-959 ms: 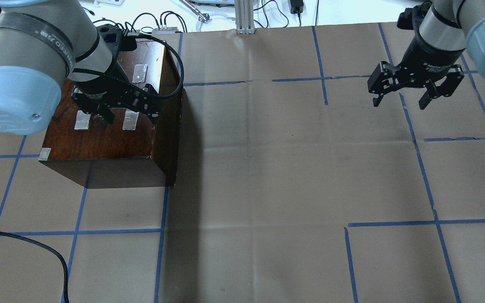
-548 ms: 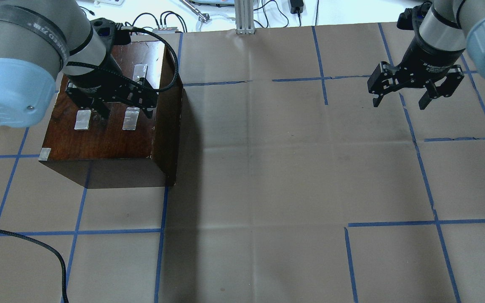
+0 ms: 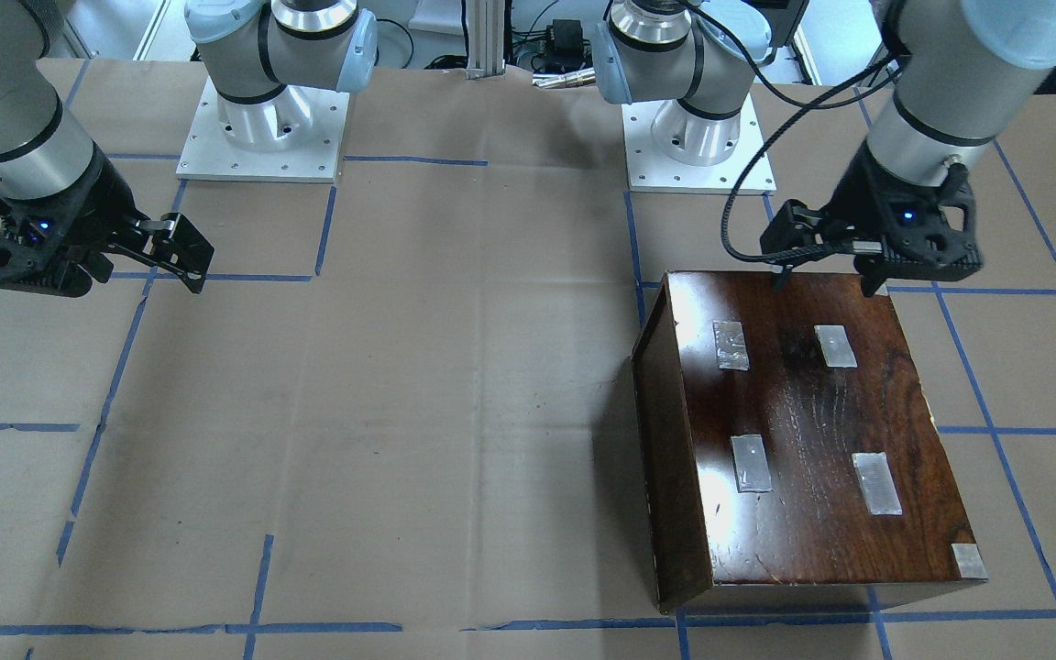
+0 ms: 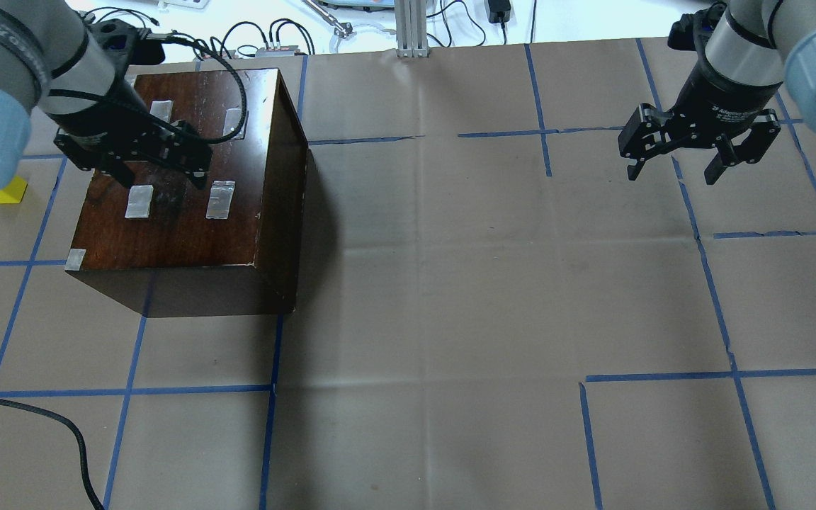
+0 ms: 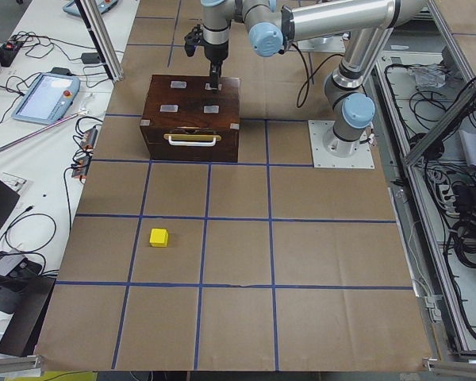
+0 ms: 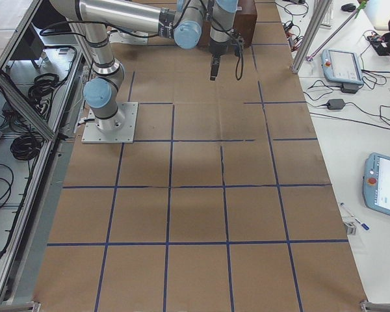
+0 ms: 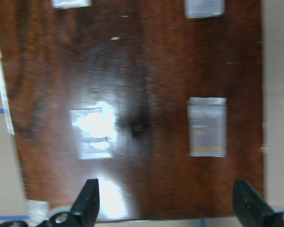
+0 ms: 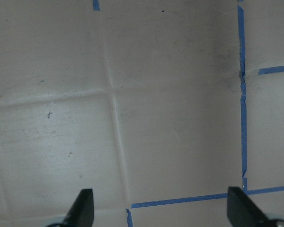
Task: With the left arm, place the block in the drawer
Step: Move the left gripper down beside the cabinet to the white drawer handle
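Hovering over box (image 4: 181,227), upper left: left end effector (image 4: 160,177), spread wide, empty. Block (image 4: 6,191) on table (image 4: 450,283) at left edge. Right end effector (image 4: 672,173) likewise wide.

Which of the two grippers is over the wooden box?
The left gripper, trailing the loose cable; the right gripper hangs over bare paper.

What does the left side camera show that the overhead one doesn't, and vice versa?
Only the left side view shows the drawer front with its pale handle, shut. Only the overhead view shows the right gripper, open above bare paper. Both show the dark box with tape patches, the left gripper above its top, and the yellow block on the paper apart from the box, partly hidden by the arm in the overhead view.
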Controlling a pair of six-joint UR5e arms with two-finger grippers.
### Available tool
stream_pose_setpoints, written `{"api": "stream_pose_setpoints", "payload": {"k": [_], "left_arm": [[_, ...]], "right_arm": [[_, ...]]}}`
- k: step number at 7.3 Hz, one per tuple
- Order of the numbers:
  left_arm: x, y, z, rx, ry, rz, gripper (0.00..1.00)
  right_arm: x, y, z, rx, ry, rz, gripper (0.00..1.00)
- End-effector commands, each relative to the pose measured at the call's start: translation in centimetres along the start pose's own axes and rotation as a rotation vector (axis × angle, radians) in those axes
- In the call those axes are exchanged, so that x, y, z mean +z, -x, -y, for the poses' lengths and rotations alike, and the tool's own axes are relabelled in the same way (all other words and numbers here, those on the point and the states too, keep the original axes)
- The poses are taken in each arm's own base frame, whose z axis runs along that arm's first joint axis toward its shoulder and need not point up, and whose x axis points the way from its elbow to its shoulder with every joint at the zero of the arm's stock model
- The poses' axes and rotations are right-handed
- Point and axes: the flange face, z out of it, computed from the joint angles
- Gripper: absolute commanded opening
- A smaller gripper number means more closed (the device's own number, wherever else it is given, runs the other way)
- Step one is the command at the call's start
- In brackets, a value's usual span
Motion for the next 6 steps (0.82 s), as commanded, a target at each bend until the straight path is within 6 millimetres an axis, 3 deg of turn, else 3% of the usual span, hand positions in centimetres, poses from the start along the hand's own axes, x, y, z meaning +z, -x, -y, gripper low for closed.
{"api": "stream_pose_setpoints", "payload": {"k": [1, 2, 3, 5, 6], "left_arm": [[2.3, 8.6, 0.0, 0.027, 0.028, -0.017, 0.99], [4.4, 13.0, 0.7, 0.023, 0.032, -0.022, 0.99], [5.6, 16.1, 2.0, 0.007, 0.038, -0.029, 0.99], [8.9, 18.5, 5.3, -0.005, 0.064, -0.080, 0.99], [10.7, 18.3, 6.2, -0.010, 0.039, -0.152, 0.99]], "right_arm": [[0.0, 0.0, 0.0, 0.000, 0.000, 0.000, 1.00], [0.0, 0.0, 0.0, 0.002, 0.000, 0.000, 1.00], [0.0, 0.0, 0.0, 0.000, 0.000, 0.000, 1.00], [0.0, 0.0, 0.0, 0.002, 0.000, 0.000, 1.00], [0.0, 0.0, 0.0, 0.000, 0.000, 0.000, 1.00]]}}
